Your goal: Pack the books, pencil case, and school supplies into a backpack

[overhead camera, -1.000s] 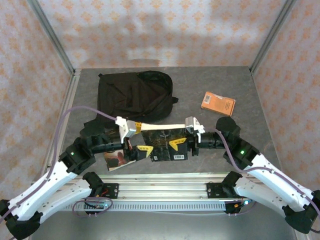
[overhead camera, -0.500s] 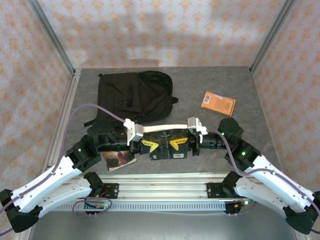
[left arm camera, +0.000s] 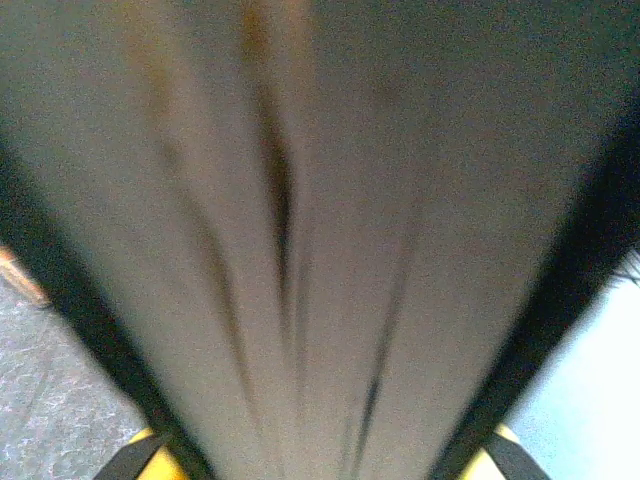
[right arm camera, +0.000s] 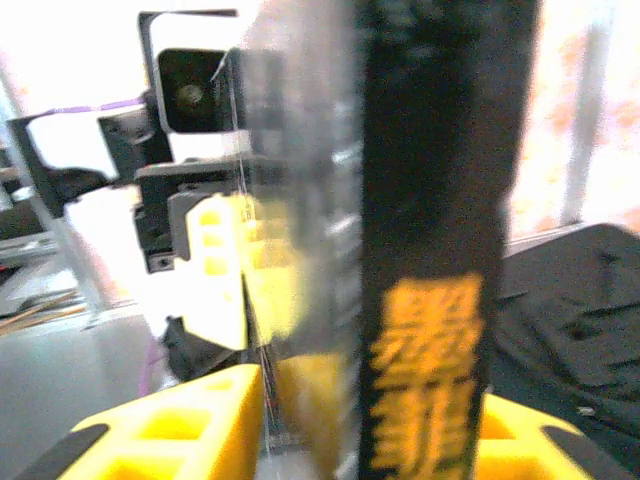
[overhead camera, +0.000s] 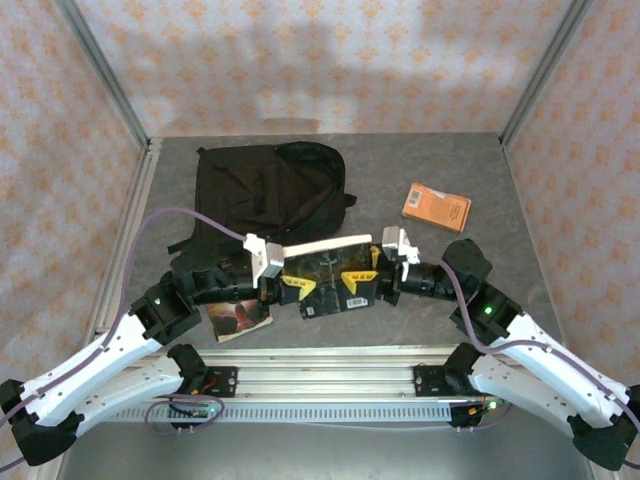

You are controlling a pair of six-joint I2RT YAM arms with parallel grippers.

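Left fingers (overhead camera: 292,286): they are closed on the left edge of the black-grey book (overhead camera: 326,268). In the left wrist view the yellow tips (left arm camera: 150,462) are seen at both lower corners, and the pale page edge of the book (left arm camera: 300,250) is packed between them.
Right fingers (overhead camera: 353,282): they are set on either side of the book's right end. In the right wrist view a yellow finger (right arm camera: 190,430) is seen on each side of the black spine with orange lettering (right arm camera: 430,200). They are opening, parting from the book.
Black-grey book: it is held off the desk (overhead camera: 500,170) between the two arms, near the front centre. It is tilted, with its pale page edge turned toward the backpack (overhead camera: 270,190).
Backpack: it is laid flat at the rear left of the desk, just behind the book. Its black fabric (right arm camera: 570,320) is seen past the spine from the right wrist.
Orange booklet (overhead camera: 436,207): it is laid flat at the rear right of the desk, well apart from the backpack.
Dark book with a reddish glow (overhead camera: 238,318): it is laid flat on the desk at the front left, partly covered by the left arm.
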